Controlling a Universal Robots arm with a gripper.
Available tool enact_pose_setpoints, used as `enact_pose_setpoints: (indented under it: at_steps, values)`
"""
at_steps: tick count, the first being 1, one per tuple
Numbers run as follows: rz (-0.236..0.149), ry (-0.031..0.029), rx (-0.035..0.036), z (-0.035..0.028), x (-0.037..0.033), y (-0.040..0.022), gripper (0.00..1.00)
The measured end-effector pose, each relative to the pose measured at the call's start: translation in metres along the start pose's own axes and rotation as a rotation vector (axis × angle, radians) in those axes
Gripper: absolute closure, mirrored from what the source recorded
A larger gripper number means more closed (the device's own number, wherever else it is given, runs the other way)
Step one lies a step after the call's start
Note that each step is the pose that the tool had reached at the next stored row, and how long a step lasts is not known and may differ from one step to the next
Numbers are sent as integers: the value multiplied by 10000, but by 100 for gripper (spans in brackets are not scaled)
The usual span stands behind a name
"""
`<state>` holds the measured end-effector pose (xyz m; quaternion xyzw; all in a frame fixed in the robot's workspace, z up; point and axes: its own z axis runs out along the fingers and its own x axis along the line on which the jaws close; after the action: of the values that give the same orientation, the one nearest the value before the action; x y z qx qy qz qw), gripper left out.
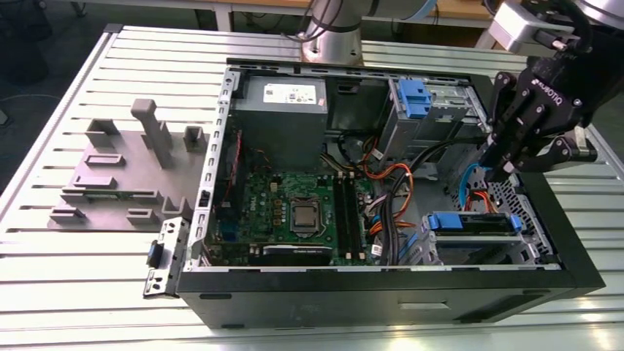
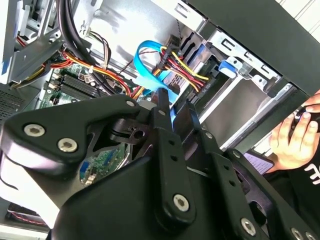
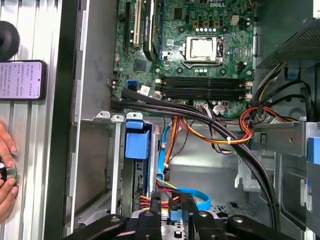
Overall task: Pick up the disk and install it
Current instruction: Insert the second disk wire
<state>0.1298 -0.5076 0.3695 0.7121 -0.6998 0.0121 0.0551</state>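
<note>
**Claw poised over the drive bay of an open computer case**

The claw (image 1: pixel 502 174) hung above the corner of the case (image 1: pixel 390 281) at the exterior view's right. Its tips were slightly spread, with a narrow gap between them, as seen in both wrist views (image 2: pixel 175 100) (image 3: pixel 173 214). The disk (image 1: pixel 473 223) sat on edge in the bay just below the claw, with a blue tab (image 3: pixel 137 142) at each end and its face hidden. A blue flat cable (image 3: pixel 197 197) looped near the claw's tips. A second blue-tabbed drive (image 1: pixel 414 99) stood in the far cage beside the grey power supply (image 1: pixel 283 110). The case rested on a slatted counter (image 1: pixel 98 278), where a person's hand (image 2: pixel 292 135) lay near a phone (image 3: pixel 22 80).
</note>
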Motion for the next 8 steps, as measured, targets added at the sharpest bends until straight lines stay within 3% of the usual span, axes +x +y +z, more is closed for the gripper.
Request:
enact_pose_setpoints:
  at_steps: [8]
  values:
    - [0, -2, 0, 78, -8, -5, 69]
